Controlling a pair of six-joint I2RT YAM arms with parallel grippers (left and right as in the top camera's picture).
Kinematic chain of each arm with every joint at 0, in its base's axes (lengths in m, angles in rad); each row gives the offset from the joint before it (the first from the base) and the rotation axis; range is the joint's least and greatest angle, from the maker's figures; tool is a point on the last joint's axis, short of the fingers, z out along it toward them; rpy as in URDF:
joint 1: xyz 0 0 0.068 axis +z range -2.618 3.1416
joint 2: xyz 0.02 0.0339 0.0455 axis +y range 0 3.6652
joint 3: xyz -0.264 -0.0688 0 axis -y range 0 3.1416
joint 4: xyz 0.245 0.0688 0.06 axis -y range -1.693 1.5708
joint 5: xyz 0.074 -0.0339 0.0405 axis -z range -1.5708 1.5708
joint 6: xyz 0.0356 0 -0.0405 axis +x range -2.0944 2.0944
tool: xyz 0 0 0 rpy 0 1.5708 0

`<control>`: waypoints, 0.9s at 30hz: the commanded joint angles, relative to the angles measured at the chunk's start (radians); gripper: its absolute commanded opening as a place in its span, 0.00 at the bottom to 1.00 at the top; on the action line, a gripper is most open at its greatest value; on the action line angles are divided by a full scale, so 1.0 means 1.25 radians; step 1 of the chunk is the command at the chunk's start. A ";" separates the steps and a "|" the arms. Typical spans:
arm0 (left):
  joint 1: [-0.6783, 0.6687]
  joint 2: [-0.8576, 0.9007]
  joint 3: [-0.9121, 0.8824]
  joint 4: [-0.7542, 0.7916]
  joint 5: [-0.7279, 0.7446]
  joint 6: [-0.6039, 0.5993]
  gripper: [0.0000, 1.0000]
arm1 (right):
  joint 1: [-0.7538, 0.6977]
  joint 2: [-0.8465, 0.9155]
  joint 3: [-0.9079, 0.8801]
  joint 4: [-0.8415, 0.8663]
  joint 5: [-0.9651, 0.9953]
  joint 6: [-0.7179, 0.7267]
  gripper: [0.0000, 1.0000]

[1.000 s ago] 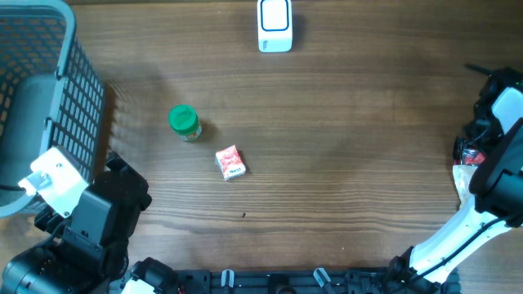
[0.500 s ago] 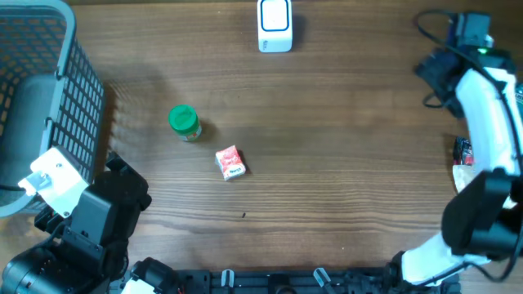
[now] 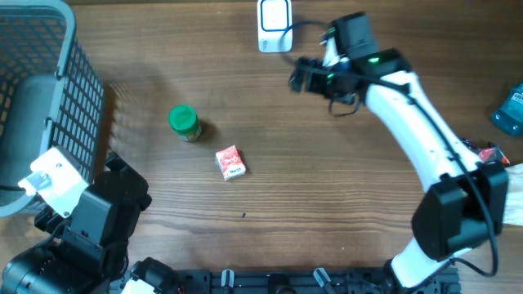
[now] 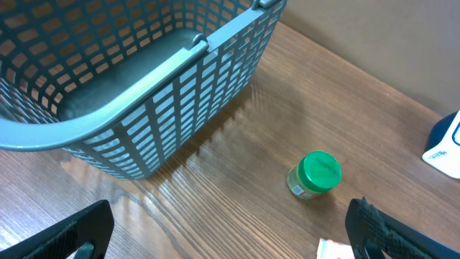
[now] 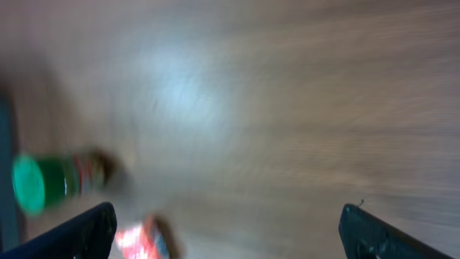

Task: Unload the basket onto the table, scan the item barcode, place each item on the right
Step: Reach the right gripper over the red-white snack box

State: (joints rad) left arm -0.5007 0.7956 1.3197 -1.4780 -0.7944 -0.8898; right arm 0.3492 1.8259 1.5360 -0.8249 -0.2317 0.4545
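Note:
A small red-and-white packet (image 3: 230,162) lies flat near the table's middle, and a green-lidded jar (image 3: 184,122) stands just up and left of it. The white barcode scanner (image 3: 274,24) stands at the far edge. My right gripper (image 3: 304,78) hovers open just below and right of the scanner, well clear of both items. Its wrist view is blurred, showing the jar (image 5: 36,184) and the packet (image 5: 141,242) ahead, with nothing between the fingers (image 5: 80,232). My left gripper (image 4: 230,246) is open and empty at the near left, and the jar (image 4: 315,174) lies ahead of it.
A grey mesh basket (image 3: 39,98) fills the far left, close to my left arm (image 3: 98,216). A blue object (image 3: 510,109) and a red item (image 3: 490,153) lie at the right edge. Bare wood lies between the packet and the scanner.
My right arm has swung from the right edge up and across to the middle, ending beside the scanner. The blue object at the right edge is now uncovered. The left arm and both items are unmoved.

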 commanded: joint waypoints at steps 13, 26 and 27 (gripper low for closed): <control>0.007 0.002 0.006 0.000 -0.002 -0.013 1.00 | 0.187 0.096 0.005 -0.134 -0.242 0.597 1.00; 0.007 0.002 0.006 0.000 -0.002 -0.013 1.00 | 0.318 0.171 0.005 -0.042 -0.137 1.106 1.00; 0.007 0.002 0.006 0.000 -0.002 -0.013 1.00 | 0.318 0.190 0.005 -0.037 -0.137 1.111 1.00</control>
State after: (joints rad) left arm -0.5007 0.7956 1.3197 -1.4780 -0.7944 -0.8898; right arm 0.7467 1.9827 1.5360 -0.8825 -0.4427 1.7618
